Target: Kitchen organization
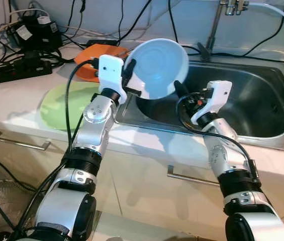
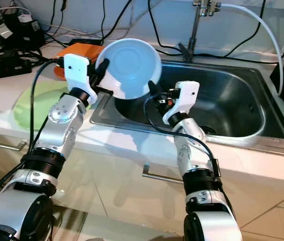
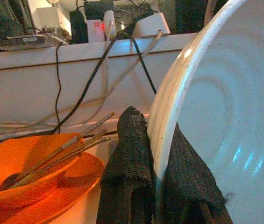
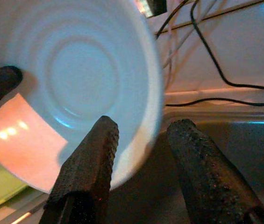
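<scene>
White and tilted almost on edge, the bowl [image 1: 159,68] hangs in the air above the left end of the steel sink [image 1: 262,108], its hollow turned toward the robot. The left end effector [image 3: 157,179] is clamped on the bowl's rim, one black finger on each face of the wall, as the left wrist view shows close up. The right end effector [image 4: 143,161] sits just beside the opposite, lower edge of the bowl with its two fingers spread apart; in the right wrist view the rim stands in the gap between them, though whether either finger touches it cannot be told.

So the bowl lies between the two arms, held by the left and straddled, not yet gripped, by the right. Its round face runs roughly from upper left to lower right across the head views, and the rim is the only part thin enough to pinch. The right arm is the nearer one to the sink basin; the left is nearer the bench [image 1: 11,100].

On that bench, left of the sink, a green plate [image 1: 64,103] lies flat, and behind it an orange bowl [image 3: 24,163] rests on an orange plate [image 3: 68,184] with chopsticks [image 3: 71,147] leaning inside. A likely reading is a handover or a two-handed steadying; either way, the right fingers would need to close squarely on the rim, or the bowl could twist.
</scene>
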Tool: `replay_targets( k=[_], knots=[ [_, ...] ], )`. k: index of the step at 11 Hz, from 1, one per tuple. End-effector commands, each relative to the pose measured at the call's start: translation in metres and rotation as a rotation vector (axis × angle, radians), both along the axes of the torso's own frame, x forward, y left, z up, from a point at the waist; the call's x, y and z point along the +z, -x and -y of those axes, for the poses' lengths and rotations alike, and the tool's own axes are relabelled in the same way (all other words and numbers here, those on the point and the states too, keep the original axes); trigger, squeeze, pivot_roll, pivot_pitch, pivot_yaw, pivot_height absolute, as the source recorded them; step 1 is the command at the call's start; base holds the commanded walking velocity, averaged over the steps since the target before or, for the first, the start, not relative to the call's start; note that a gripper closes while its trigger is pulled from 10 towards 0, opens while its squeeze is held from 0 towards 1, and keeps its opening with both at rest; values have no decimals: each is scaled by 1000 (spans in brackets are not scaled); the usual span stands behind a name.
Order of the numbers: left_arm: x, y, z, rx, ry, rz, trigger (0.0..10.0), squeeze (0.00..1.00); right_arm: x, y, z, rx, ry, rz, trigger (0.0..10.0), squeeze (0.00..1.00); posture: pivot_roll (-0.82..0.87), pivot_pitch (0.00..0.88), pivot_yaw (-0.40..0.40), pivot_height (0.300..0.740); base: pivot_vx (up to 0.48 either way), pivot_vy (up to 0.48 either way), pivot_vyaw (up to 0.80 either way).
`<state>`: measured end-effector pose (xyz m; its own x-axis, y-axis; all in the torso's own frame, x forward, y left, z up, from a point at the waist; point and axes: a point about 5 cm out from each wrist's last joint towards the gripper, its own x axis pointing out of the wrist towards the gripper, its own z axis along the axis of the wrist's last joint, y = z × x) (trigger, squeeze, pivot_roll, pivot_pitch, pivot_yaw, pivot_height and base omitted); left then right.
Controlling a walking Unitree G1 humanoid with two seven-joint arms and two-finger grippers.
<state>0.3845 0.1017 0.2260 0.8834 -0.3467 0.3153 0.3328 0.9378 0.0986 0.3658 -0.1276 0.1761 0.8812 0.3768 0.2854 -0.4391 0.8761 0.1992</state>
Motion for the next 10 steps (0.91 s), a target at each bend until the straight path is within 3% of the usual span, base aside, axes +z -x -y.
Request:
replay_targets(
  k=[1,7,8,9,10],
  knots=[
    [12,0,1,-17,18,36,10000,0,6,-2,-4,25,-7,12,10000,0,179,0,29,740,0,0,0],
    [9,4,8,-115,39,18,10000,0,8,-2,-6,20,-21,15,10000,0,185,0,27,740,0,0,0],
    [8,5,9,-124,35,16,10000,0,8,-2,-7,22,-24,17,5882,0,185,0,27,740,0,0,0],
    [8,5,9,-127,38,12,10000,0,8,-2,-7,29,-27,21,0,0,186,0,26,740,0,0,0],
    [8,5,9,-134,40,8,10000,0,8,-2,-8,32,-30,22,0,0,187,0,26,740,0,0,0]
  ],
)
